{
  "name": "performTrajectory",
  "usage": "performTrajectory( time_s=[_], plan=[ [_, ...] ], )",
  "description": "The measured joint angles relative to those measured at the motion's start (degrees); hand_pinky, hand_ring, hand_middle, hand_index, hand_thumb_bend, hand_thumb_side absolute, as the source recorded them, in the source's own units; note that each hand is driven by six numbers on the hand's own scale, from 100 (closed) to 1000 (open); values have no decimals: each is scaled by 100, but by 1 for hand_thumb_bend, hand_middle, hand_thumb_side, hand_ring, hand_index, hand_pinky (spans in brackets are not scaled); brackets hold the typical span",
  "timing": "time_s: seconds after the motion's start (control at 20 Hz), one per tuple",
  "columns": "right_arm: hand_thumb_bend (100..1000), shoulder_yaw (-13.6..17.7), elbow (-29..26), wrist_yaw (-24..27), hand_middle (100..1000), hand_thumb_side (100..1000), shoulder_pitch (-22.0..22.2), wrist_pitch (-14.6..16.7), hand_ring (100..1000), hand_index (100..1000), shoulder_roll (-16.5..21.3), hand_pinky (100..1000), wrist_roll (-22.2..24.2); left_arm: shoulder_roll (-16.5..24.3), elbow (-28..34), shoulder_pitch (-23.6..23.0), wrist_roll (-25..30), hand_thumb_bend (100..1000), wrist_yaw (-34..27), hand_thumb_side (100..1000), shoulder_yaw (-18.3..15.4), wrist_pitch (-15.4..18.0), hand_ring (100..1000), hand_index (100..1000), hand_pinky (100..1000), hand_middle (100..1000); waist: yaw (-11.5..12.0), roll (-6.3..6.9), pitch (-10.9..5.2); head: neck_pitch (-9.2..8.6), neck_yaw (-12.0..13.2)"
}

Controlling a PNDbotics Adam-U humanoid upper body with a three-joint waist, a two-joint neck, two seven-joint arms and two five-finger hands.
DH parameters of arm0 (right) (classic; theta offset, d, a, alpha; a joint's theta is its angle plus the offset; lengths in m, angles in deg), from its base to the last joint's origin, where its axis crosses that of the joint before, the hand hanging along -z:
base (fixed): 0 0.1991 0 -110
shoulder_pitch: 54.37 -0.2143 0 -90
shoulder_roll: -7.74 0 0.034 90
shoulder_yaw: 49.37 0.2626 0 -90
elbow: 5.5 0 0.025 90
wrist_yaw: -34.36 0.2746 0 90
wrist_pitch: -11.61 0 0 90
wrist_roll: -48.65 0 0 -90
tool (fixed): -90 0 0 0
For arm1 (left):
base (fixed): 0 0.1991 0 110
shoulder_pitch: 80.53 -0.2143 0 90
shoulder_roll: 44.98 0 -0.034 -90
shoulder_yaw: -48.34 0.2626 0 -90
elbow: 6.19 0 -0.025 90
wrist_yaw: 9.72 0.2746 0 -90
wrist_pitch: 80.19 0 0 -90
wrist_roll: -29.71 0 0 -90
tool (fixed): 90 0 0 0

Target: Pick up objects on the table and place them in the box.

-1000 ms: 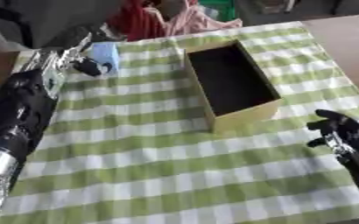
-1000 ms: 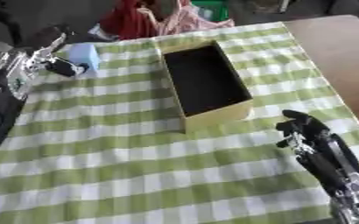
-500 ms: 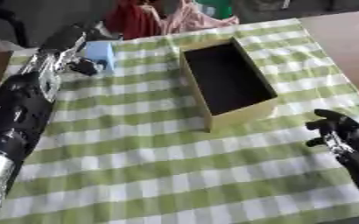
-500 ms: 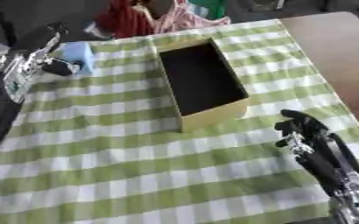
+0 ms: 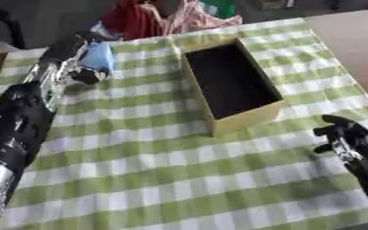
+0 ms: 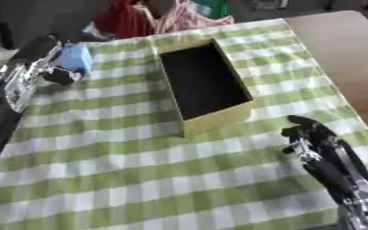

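Left robot hand [image 5: 71, 67]: reached in from the left toward the far left of the bench, at the blue block; fingers looked open beside it, but blurred, so contact and grip could not be told.
Left arm [image 5: 18, 130]: black with silver joints, stretched along the left edge over the cloth.
Right robot hand [image 6: 309, 134]: hovered near the lower right, above the cloth, fingers relaxed and apart, holding nothing; well apart from the box's near end.
Blue block [image 6: 75, 57]: pale blue, on the cloth at the far left, just beside the left robot hand, left of the box and apart from it.
Box [image 5: 250, 116]: tan, open-topped, long and narrow, dark inside; lay askew in the middle of the cloth, near end toward the right robot hand; nothing made out inside it.
Cloth [image 5: 179, 179]: green and white check, covered most of the bench; bare of things in the near half.
Bench [image 6: 336, 49]: brown top showed uncovered at the right, past the cloth's edge.
Red and pink things [image 5: 171, 18]: bunched at the far edge behind the box, shape not clear; a bit of green next to them.
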Motion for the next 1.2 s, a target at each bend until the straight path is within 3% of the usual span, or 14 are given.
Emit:
performTrajectory(
  time_s=[0.35, 0.4, 0.75, 1.2],
  plan=[
    [100, 0, 0, -6, 614, 558, -1, -4, 809, 852, 0, 592, 10, -4, 13, -29, -197, 104, 9, 216, -1, -53, 664, 764, 743, 584, 7, 3, -2, 0, 0],
    [100, 0, 0, -6, 614, 557, -1, -4, 809, 852, 0, 592, 10, -6, 21, -38, -264, 126, 4, 186, -1, -57, 660, 760, 740, 575, 11, 2, -2, 0, -1],
    [100, 2, 0, -6, 614, 555, 5, 0, 809, 852, 0, 593, 19, -5, 167, -51, -591, 105, -201, 171, 9, -3, 652, 756, 736, 562, 70, -13, -126, 0, -5],
    [100, 1, 0, 14, 614, 559, 13, 16, 810, 852, 0, 593, 41, -23, 615, 2, -496, 100, -651, 158, 211, 191, 652, 758, 733, 553, 115, -76, -305, 0, -7]
  ],
)
